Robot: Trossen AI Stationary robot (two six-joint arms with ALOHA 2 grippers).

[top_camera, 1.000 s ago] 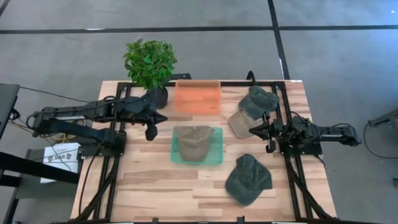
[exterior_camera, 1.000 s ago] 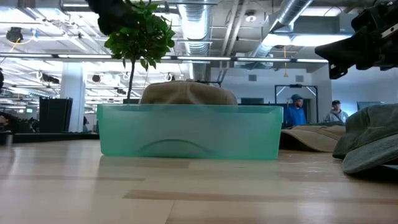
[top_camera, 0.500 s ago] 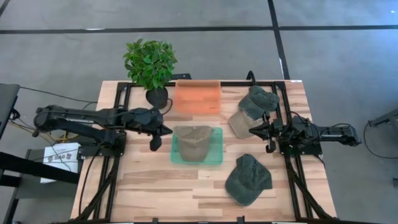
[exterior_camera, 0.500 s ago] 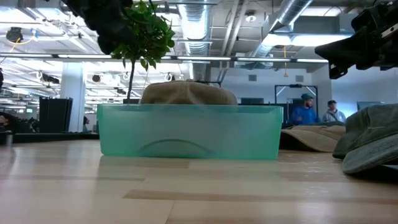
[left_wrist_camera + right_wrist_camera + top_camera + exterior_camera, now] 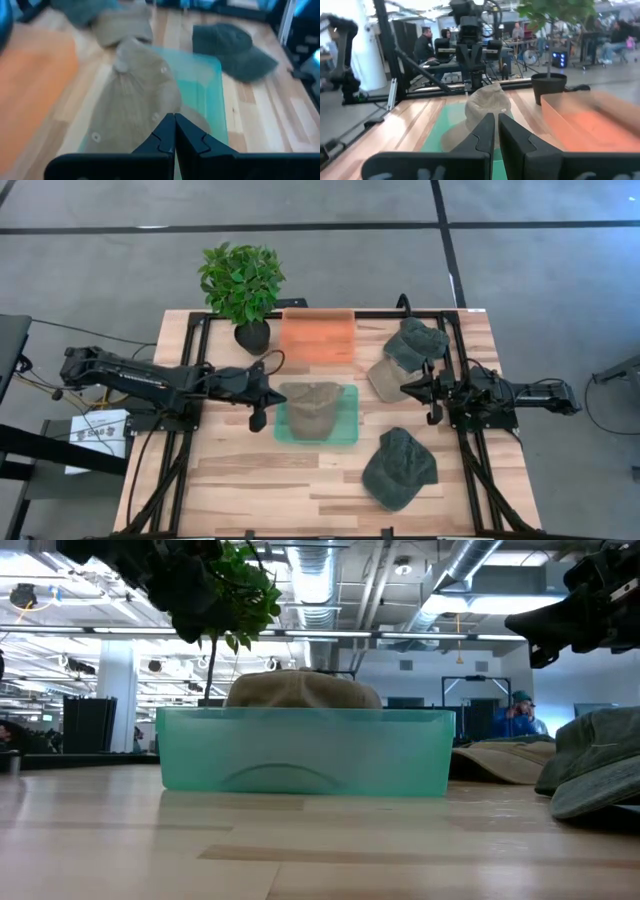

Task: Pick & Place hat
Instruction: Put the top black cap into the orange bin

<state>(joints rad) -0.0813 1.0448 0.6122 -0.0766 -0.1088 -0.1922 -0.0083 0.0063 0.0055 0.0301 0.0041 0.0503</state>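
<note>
A tan hat (image 5: 312, 408) (image 5: 132, 100) (image 5: 486, 106) lies crown up inside a teal bin (image 5: 348, 430) (image 5: 300, 750). My left gripper (image 5: 280, 390) (image 5: 174, 118) hovers shut just off the bin's left side, above the table, pointing at the hat. My right gripper (image 5: 405, 390) (image 5: 495, 117) waits shut over the table's right part, facing the bin. Both touch nothing. Three more hats rest on the table: a dark green one (image 5: 398, 468) near the front right, another green one (image 5: 418, 340) and a tan one (image 5: 385, 377) at the far right.
An orange bin (image 5: 318, 337) sits at the far middle, with a potted plant (image 5: 242, 280) to its left at the far edge. Black frame rails (image 5: 190, 450) run along both table sides. People show in the room beyond the table (image 5: 515, 715).
My left gripper has swung from beside the plant pot toward the near edge and to the right, ending close to the teal bin's left side. The right arm and all hats have stayed still.
</note>
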